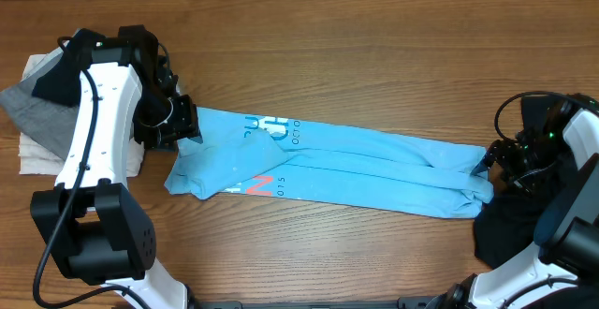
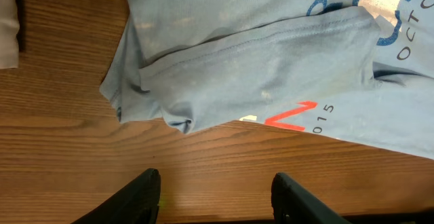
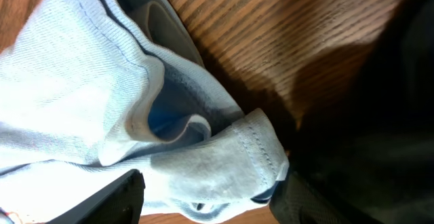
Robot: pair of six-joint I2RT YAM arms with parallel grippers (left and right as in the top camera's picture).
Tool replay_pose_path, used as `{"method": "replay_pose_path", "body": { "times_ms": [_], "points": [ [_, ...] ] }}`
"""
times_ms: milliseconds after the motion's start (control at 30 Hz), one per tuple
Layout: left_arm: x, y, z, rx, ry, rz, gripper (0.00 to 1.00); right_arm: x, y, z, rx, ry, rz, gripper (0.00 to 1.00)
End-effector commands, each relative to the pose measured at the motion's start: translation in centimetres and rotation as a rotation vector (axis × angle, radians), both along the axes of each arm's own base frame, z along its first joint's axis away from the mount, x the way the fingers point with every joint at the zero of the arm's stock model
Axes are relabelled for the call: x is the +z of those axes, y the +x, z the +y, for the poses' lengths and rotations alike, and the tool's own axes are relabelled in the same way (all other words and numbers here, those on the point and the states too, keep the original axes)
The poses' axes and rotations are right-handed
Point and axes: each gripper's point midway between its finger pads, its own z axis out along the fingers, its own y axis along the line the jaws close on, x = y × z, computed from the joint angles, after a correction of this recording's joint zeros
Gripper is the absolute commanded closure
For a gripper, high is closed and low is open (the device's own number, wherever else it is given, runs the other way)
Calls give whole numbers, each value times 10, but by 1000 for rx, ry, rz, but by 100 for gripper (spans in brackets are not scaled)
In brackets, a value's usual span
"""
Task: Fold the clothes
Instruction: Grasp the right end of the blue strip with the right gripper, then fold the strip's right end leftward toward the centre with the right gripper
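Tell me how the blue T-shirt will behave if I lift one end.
Probably floppy: the T-shirt lies in soft wrinkled folds, so lifted layers would likely sag apart. Seems light, judging by its thin hem. Pushing would probably bunch it on the wooden table.

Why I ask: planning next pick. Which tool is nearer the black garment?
Right. The right tool is at the T-shirt end beside the black garment; the left tool is at the opposite end.

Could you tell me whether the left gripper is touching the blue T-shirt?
Apart. The left wrist view shows bare table between the left gripper and the T-shirt.
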Motion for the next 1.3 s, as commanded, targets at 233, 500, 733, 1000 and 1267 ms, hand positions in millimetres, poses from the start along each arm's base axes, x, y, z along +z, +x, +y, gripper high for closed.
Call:
{"method": "replay_pose_path", "body": {
  "times_ms": [233, 500, 733, 1000, 1267],
  "points": [
    [3, 0, 2, 6, 7, -9, 44, -30, 5, 28, 110, 46, 65, 31],
    [3, 0, 2, 6, 7, -10, 44, -34, 14, 36, 151, 31, 39, 84],
    [3, 2, 2, 7, 7, -16, 44, -37, 35, 27, 141, -11, -39, 96],
    [3, 5, 1, 9, 0, -29, 44, 8, 82, -12, 92, -150, -129, 96],
    [5, 11, -8, 17, -55, -54, 39, 55, 109, 19, 237, -211, -156, 96]
  ]
}}
